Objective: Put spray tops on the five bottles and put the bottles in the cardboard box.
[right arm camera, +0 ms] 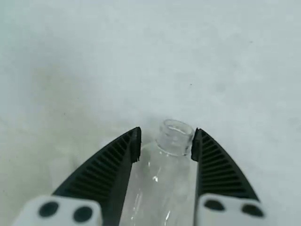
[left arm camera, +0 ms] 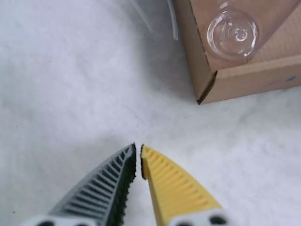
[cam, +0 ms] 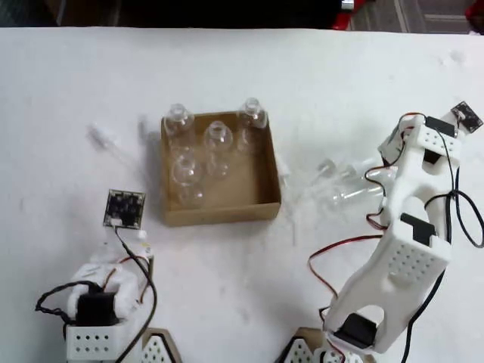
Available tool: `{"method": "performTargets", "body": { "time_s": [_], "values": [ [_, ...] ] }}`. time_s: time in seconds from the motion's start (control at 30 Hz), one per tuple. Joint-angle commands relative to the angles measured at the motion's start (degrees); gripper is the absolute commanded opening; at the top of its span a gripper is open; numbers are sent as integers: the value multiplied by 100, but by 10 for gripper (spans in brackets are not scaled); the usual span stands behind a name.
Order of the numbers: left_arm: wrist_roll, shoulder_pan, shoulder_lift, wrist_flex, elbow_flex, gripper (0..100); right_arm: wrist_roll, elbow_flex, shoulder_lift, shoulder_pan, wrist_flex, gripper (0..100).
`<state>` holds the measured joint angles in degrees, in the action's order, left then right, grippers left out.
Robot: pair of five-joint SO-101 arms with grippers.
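The cardboard box (cam: 265,178) stands mid-table and holds several clear bottles (cam: 218,136) upright, none with a spray top. One of those bottles (left arm camera: 233,32) appears from above by the box corner (left arm camera: 207,87) in the left wrist view. My left gripper (left arm camera: 138,151) is shut and empty over bare table, short of that corner. My right gripper (right arm camera: 164,141) is shut on a clear bottle (right arm camera: 175,136), whose open neck sticks out past the fingertips. In the high view that bottle (cam: 344,193) lies sideways to the right of the box. A clear spray top (cam: 102,138) lies left of the box.
The white table (cam: 242,68) stretches wide behind the box. The left arm (cam: 98,306) sits folded at the near left. A second clear piece (cam: 327,166) lies by the held bottle. Thin clear tubes (left arm camera: 174,21) lie beside the box wall.
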<state>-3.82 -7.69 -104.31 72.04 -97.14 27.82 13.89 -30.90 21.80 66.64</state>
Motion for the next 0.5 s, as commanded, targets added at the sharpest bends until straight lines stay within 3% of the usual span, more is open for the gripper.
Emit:
{"method": "performTargets", "body": {
  "time_s": [0.0, 0.17, 0.37, 0.47],
  "values": [
    [53, -66, -48, -88, 18, 23, 35, 132, 171, 84, -57, 152],
    [62, -66, -48, -88, 18, 23, 35, 123, 180, 84, -48, 149],
    [62, -66, -48, -88, 18, 23, 9, 123, 145, 84, -66, 32],
    [62, -66, -48, -88, 18, 23, -9, 123, 180, 84, -48, 21]
  ]
}}
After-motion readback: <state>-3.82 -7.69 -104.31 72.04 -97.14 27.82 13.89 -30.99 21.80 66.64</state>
